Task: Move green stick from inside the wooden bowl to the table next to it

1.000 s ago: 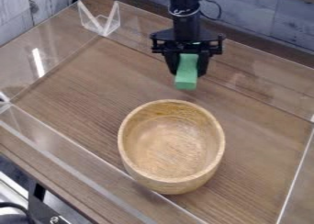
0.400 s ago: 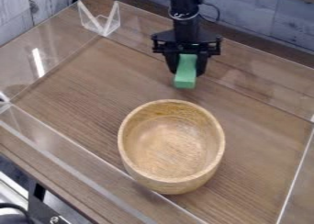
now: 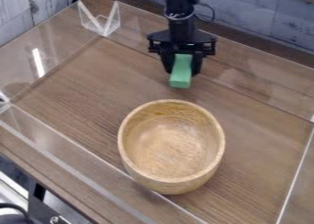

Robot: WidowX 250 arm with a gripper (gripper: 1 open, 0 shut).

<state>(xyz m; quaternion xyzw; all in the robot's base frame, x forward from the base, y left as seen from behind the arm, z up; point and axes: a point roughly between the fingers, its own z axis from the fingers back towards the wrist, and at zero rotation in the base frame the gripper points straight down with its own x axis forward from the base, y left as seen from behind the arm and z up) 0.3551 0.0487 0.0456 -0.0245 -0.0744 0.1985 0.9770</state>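
Now gripper (image 3: 182,59), clamped on the green stick (image 3: 182,72), has edged slightly left, still beyond the empty wooden bowl (image 3: 172,144), low over the table (image 3: 86,90); release looks next.

The fingers (image 3: 171,59) seemingly hide the green stick's (image 3: 182,74) top.

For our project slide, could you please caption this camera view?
End effector shut on the green stick, low over the table beyond the empty wooden bowl.
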